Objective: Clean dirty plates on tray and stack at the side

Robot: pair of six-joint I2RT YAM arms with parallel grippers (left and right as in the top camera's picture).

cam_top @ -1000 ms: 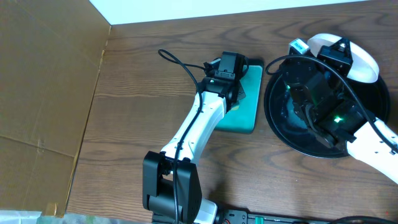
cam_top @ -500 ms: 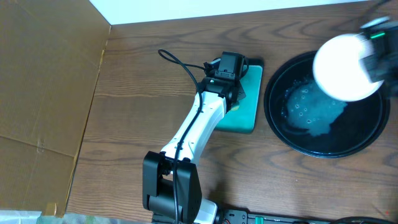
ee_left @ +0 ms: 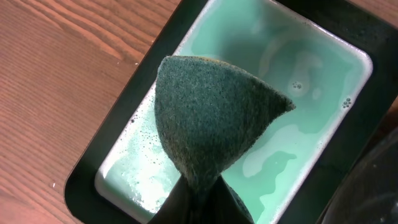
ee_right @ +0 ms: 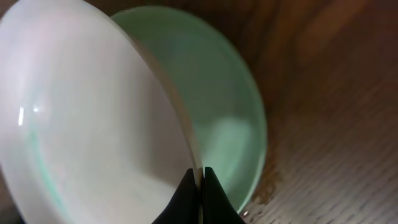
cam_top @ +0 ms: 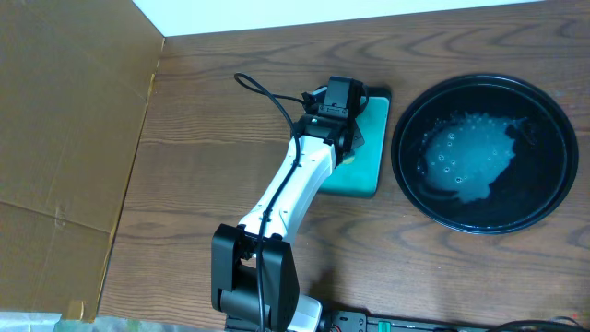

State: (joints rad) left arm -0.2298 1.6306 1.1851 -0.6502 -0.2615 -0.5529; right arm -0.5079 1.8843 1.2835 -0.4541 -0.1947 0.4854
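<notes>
The black tray (cam_top: pixel 551 189) sits at the right with a soapy teal puddle and no plates on it. My left gripper (ee_left: pixel 202 200) is shut on a dark green sponge (ee_left: pixel 208 118) and holds it over the teal dish (ee_left: pixel 298 81). In the overhead view the left gripper (cam_top: pixel 339 115) hangs above that dish (cam_top: pixel 367 164). My right gripper (ee_right: pixel 201 186) is out of the overhead view. It is shut on the rim of a white plate (ee_right: pixel 87 118), held tilted against a pale-mint plate (ee_right: pixel 224 106) that lies on the wood.
The teal dish holds milky soapy water. A brown cardboard panel (cam_top: pixel 64 138) covers the table's left side. A white strip (cam_top: pixel 304 14) runs along the far edge. Bare wood (ee_right: pixel 336 124) lies to the right of the plates.
The right arm lifted a white plate off the tray and carried it out of the overhead view to the right. The tray now shows only suds. The left arm has not moved.
</notes>
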